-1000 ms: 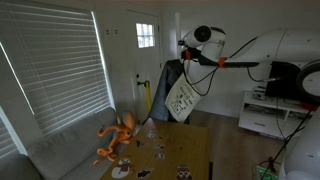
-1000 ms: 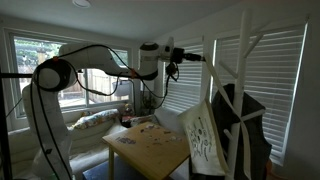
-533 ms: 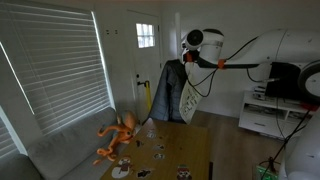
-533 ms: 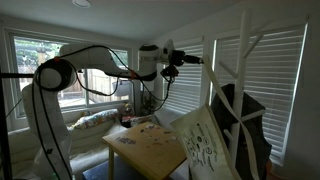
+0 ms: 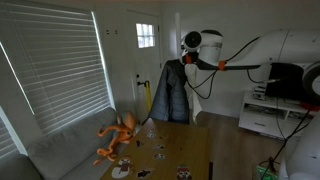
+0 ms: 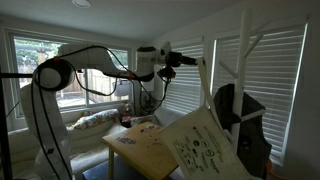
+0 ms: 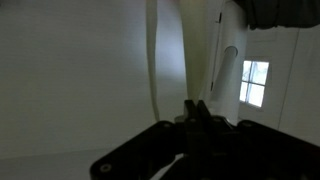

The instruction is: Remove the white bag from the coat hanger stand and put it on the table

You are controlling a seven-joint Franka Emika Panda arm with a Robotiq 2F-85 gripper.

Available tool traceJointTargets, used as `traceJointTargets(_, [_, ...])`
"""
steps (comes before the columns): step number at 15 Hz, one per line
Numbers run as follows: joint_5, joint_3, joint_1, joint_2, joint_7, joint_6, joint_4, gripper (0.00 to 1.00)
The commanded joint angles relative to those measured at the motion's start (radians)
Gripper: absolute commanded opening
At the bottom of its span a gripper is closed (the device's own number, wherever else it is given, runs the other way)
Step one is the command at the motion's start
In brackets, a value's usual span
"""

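The white bag (image 6: 205, 148) with a black print hangs by its long handle from my gripper (image 6: 196, 61) and swings out from the coat hanger stand (image 6: 243, 60), tilted over the table's edge. In an exterior view it shows only as a thin white sliver (image 5: 195, 103) beside the jacket. My gripper (image 5: 187, 57) is high up, next to the stand's prongs. In the wrist view the fingers (image 7: 196, 108) are closed together with a white strap (image 7: 152, 60) running past them. The light-brown table (image 6: 150, 152) (image 5: 192, 140) lies below.
A dark grey jacket (image 5: 172, 95) (image 6: 246, 118) hangs on the stand. An orange octopus toy (image 5: 118, 135) sits by the grey sofa (image 5: 60, 152). Small items (image 5: 150, 160) lie on the table. White shelves (image 5: 265, 112) stand behind the arm. Window blinds (image 5: 55, 60) are close by.
The bag has swung away from the stand, rising and tilting toward the camera in one view and turning edge-on in the other. My gripper has shifted slightly away from the prongs.
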Motion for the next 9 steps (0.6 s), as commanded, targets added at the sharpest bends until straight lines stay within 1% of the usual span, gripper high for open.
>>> traceJointTargets(1, [-0.019, 0.014, 0.031, -0.067, 0.004, 0.009, -0.05, 0.01])
traceJointTargets(5, [0.033, 0.026, 0.077, -0.096, -0.032, 0.074, -0.073, 0.01])
traceJointTargets(9, [0.112, 0.026, 0.118, -0.073, -0.083, 0.2, -0.065, 0.01])
